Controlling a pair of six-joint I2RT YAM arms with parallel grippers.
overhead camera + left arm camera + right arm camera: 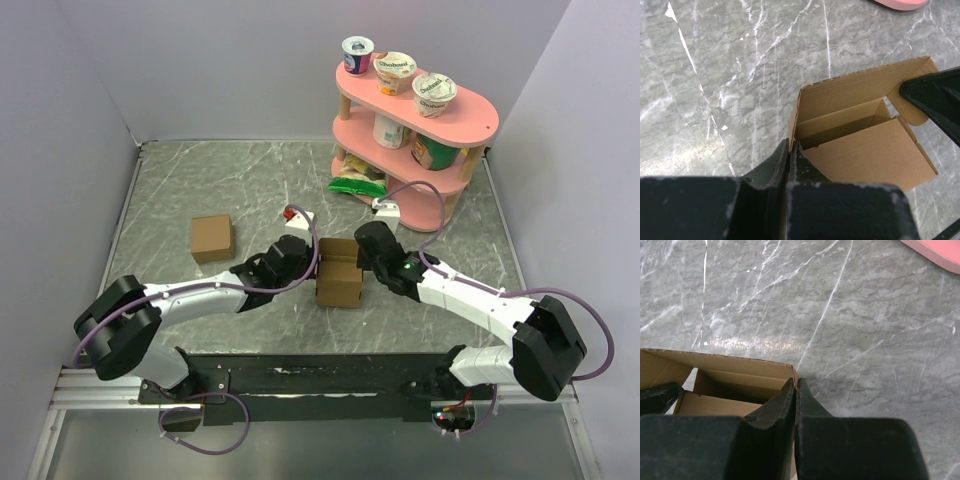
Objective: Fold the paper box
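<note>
L gripper (790, 146), R gripper (796, 383) closed at paper box (867, 152); hold unclear.

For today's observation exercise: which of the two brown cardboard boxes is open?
The paper box between the left pincer and the right pincer: its lid flap stands up and its inside shows. The neat cube to the left is closed.

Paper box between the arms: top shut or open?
Open. The brown cardboard paper box shows its hollow inside, rear lid flap raised, one inner flap folded across.
</note>
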